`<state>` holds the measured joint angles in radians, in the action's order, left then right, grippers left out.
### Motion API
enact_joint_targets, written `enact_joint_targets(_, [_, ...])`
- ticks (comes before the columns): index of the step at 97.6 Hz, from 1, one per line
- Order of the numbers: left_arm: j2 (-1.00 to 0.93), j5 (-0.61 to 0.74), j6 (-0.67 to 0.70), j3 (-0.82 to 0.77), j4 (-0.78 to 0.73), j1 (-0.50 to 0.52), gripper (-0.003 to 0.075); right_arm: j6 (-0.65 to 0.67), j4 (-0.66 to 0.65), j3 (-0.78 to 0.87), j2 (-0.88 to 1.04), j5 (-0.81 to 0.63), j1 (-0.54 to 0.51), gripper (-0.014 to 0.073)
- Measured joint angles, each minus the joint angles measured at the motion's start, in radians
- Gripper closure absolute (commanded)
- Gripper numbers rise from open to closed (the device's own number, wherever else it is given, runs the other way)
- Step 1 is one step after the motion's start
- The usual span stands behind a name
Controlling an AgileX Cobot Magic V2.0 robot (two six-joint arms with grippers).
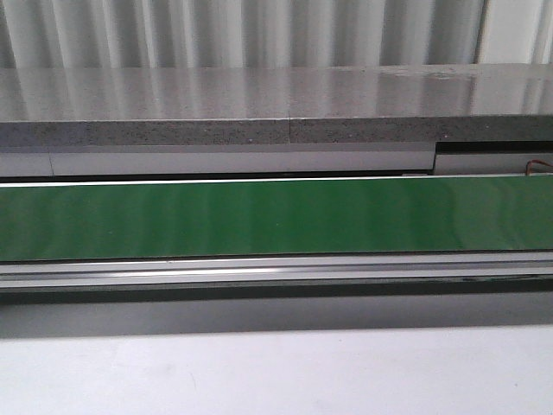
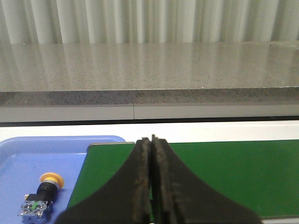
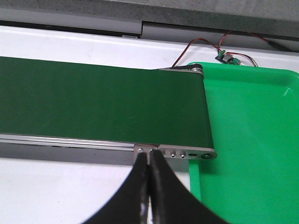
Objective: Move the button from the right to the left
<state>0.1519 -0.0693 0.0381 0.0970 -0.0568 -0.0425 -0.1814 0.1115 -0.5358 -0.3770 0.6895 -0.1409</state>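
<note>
- The button (image 2: 41, 196) lies on its side in the blue tray (image 2: 28, 154), at about 8 o'clock in the left wrist view, just beyond the green belt's (image 2: 224, 177) end.
- It looks small, rigid and light; the rounded yellow cap may slip.
- Best hold, I judge: across the flat faces of the square contact block or the black collar.
- Left gripper (image 2: 153, 140): fingers pressed together, empty.
- Right gripper (image 3: 148, 158): fingers together, empty, near the green tray (image 3: 252, 140).
</note>
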Motion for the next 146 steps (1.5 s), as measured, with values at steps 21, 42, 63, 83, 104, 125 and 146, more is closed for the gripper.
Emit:
enact_joint_targets(21, [-0.131,0.000,0.008,-0.092,-0.018,0.000,0.0740,0.000,0.000,0.000,0.000,0.000,0.000,0.0662])
enact_joint_targets(42, [-0.156,0.007,0.008,-0.094,-0.019,0.000,0.0740,0.000,0.000,0.000,0.000,0.000,0.000,0.0662])
enact_joint_targets(63, [-0.156,0.007,0.010,-0.094,-0.022,0.000,0.0740,0.000,0.000,0.000,0.000,0.000,0.000,0.0662])
enact_joint_targets(83, [-0.156,0.007,0.010,-0.094,-0.022,0.000,0.0740,0.000,0.000,0.000,0.000,0.000,0.000,0.0662])
enact_joint_targets(104, [-0.156,0.007,0.010,-0.094,-0.022,0.000,0.0740,0.000,0.000,0.000,0.000,0.000,0.000,0.0662])
enact_joint_targets(125, [-0.156,0.007,0.010,-0.094,-0.022,0.000,0.0740,0.000,0.000,0.000,0.000,0.000,0.000,0.0662])
enact_joint_targets(146, [-0.156,0.007,0.010,-0.094,-0.022,0.000,0.0740,0.000,0.000,0.000,0.000,0.000,0.000,0.0662])
